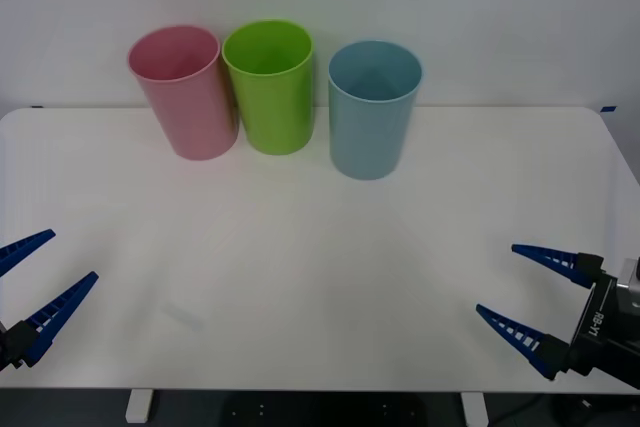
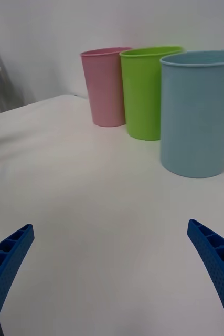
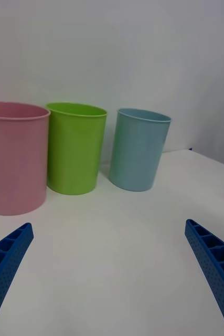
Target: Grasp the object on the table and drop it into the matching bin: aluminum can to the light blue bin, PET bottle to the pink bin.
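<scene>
While upright, light blue bin (image 1: 373, 112) tapers | pink bin (image 1: 184, 93) likewise

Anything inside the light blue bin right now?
From the front view, the light blue bin shows bare inner wall near its rim; its bottom is hidden by the front wall, so a can down there can't be ruled out.

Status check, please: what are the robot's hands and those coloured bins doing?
Left gripper, right gripper: fingers open, raised above near table corners. Pink bin, light blue bin upright.
</scene>
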`<action>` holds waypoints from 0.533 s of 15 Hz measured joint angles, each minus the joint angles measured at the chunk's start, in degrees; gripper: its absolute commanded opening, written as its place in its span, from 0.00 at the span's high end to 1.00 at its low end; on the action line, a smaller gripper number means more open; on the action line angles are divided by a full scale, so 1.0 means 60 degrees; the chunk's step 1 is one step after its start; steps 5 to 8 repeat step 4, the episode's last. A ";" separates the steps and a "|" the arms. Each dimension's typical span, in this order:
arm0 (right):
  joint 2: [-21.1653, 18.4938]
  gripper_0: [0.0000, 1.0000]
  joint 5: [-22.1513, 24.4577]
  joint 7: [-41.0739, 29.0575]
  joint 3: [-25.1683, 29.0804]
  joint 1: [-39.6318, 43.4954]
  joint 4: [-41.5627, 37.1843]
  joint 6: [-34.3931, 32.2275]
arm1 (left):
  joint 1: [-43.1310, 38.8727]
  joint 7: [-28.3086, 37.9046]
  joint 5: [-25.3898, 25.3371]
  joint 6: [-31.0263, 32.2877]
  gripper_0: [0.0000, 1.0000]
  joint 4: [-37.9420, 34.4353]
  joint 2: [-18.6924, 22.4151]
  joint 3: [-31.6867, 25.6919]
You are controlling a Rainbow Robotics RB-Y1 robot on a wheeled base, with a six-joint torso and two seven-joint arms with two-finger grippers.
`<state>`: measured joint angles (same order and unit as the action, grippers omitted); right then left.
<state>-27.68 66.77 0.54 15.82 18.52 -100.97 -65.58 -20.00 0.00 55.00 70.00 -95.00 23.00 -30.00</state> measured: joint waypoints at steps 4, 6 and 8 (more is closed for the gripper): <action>0.0000 0.00 -0.0010 0.0012 0.0015 0.0107 0.0007 0.0000 | 0.0000 0.0000 0.0000 0.0000 0.00 0.0000 0.0000 0.0000; 0.0000 0.00 -0.0010 0.0012 0.0015 0.0107 0.0007 0.0000 | 0.0000 0.0000 0.0000 0.0000 0.00 0.0000 0.0000 0.0000; 0.0000 0.00 -0.0010 0.0012 0.0015 0.0107 0.0007 0.0000 | 0.0000 0.0000 0.0000 0.0000 0.00 0.0000 0.0000 0.0000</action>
